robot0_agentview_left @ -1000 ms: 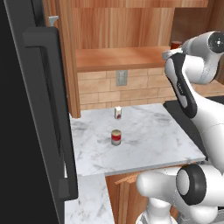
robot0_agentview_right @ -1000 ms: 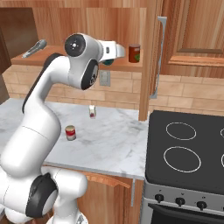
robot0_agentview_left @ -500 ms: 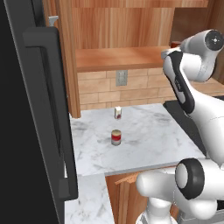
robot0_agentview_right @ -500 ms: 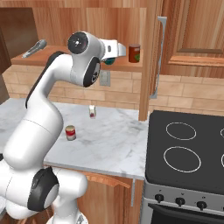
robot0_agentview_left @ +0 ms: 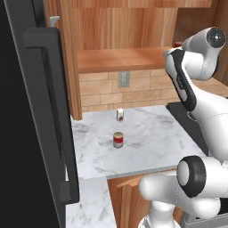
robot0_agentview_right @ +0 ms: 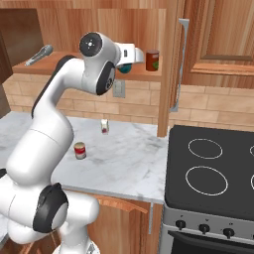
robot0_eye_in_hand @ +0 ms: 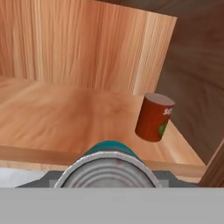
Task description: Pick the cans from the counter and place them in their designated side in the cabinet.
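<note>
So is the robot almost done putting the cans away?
About halfway. Nothing of its own is shelved yet: the gripper holds the teal can at the cabinet shelf, beside a dark red can. The red and tan can waits on the counter.

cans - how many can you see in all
3: a teal can in the jaws at the cabinet shelf's edge, a dark red can on that shelf, a red and tan can on the counter.

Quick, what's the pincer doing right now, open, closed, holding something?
Pincer: closed on the teal can, held at the front edge of the cabinet shelf.
</note>
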